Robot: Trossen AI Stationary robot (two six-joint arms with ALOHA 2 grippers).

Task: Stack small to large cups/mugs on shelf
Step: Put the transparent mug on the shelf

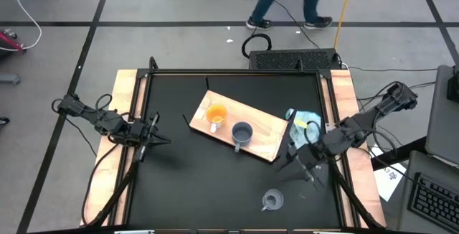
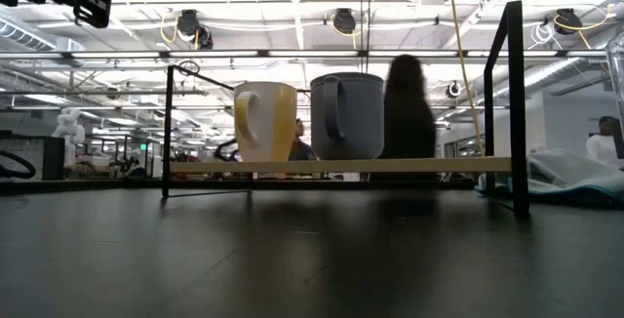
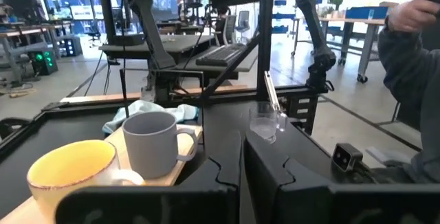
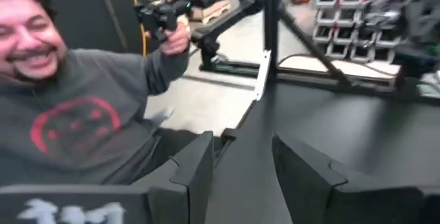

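Note:
The light-wood shelf (image 1: 259,135) stands slantwise at the table's middle on black legs (image 2: 336,165). The orange mug (image 1: 216,113) and the grey-blue mug (image 1: 242,134) stand upright on it side by side; they also show in the left wrist view, orange (image 3: 72,172) and grey-blue (image 3: 155,145). The clear glass cup (image 1: 272,201) stands on the black tabletop near the front edge, and shows in the left wrist view (image 3: 265,124). My left gripper (image 1: 154,138) is shut and empty left of the shelf. My right gripper (image 1: 304,166) is open and empty between the shelf's right end and the glass.
A light blue cloth (image 1: 305,123) lies at the shelf's right end. A person sits close beyond the table's front edge, holding a hand-held device (image 4: 161,14). Another person walks past the far edge (image 1: 287,1). Bare black tabletop lies left of and in front of the shelf.

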